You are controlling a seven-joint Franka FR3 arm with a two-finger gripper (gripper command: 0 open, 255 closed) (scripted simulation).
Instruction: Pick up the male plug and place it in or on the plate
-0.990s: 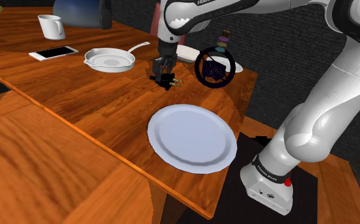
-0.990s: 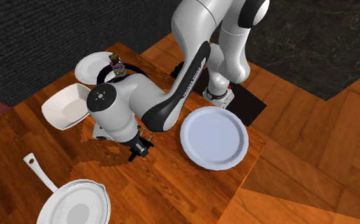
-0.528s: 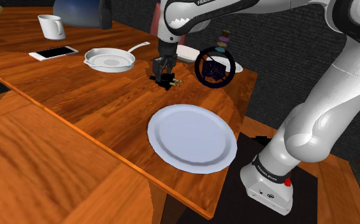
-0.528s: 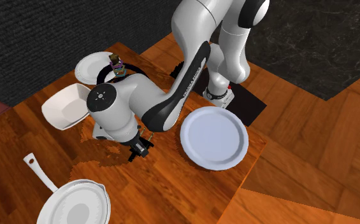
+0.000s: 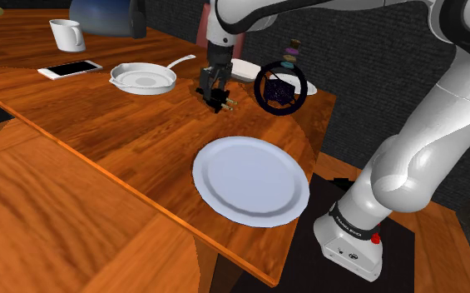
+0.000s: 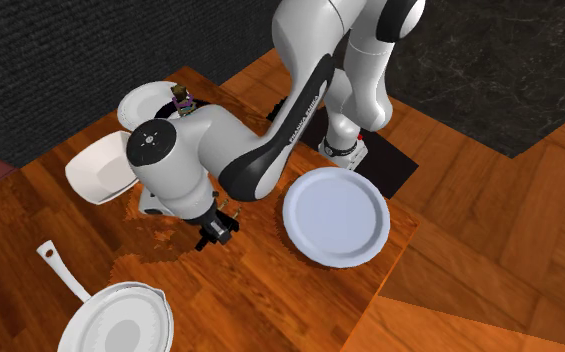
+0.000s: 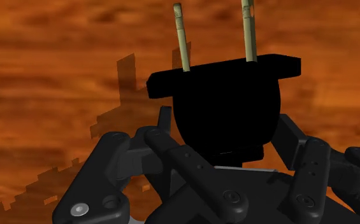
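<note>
Pinching the black male plug (image 7: 226,105) by its body between our fingers (image 7: 291,137), prongs pointing away, we are holding it over the wooden tabletop (image 5: 125,133), short of the white plate (image 5: 249,179); we are risking it twisting or slipping out, since the grip looks shallow.

Black male plug (image 7: 226,108) with 2 brass prongs, clasped in the pincer (image 7: 226,137); pale round plate (image 5: 251,180) lies flat by the edge of the table (image 5: 141,133)

2 plates (image 5: 249,179), 1 pan (image 5: 144,79), 1 mug (image 5: 65,33), 1 phone (image 5: 71,69), 1 plug (image 7: 226,108).
</note>
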